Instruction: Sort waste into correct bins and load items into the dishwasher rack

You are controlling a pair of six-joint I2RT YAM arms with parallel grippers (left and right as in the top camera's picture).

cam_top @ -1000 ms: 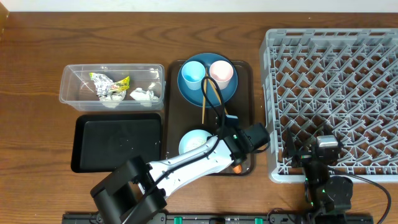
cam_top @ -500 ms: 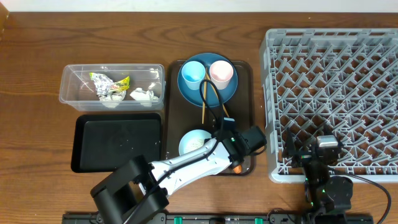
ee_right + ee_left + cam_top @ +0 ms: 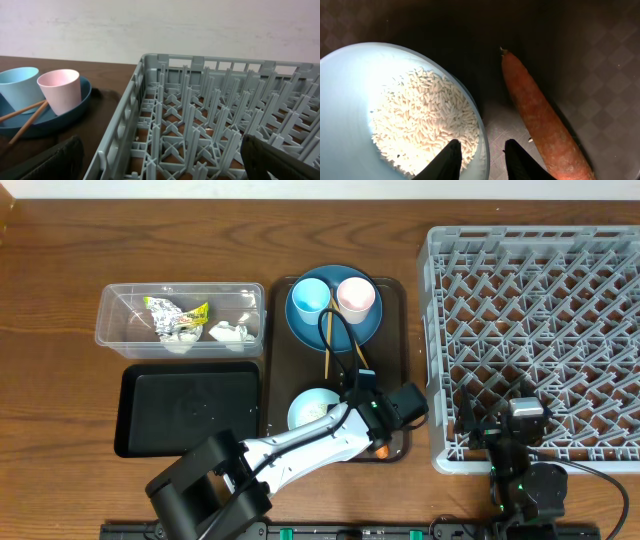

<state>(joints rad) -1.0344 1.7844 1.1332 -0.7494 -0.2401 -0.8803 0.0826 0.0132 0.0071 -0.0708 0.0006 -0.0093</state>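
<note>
Left arm: over the last second my wrist slid slightly toward frame-left in the overhead view, settling by the white bowl (image 3: pixel 312 408). There is no visible shift in the last half second.

Left gripper (image 3: pixel 482 156): spread. One finger sits inside the bowl rim over the rice (image 3: pixel 425 125), the other outside it above the dark-brown serving tray (image 3: pixel 580 45). Nothing is pinched yet.

Carrot (image 3: pixel 540 125): on the tray just beside the bowl, right half of the wrist frame, untouched.

Reading: I am lined up for a rim grasp. The rice likely has to go into a bin before the bowl is racked, and any tilt risks a spill.

Right gripper (image 3: pixel 160 150): spread and empty, at the near edge of the dishwasher rack (image 3: pixel 210 100).

Tissue (image 3: pixel 228 332) and wrapper (image 3: pixel 175 313): in the clear tub (image 3: pixel 110 315), upper left.
</note>
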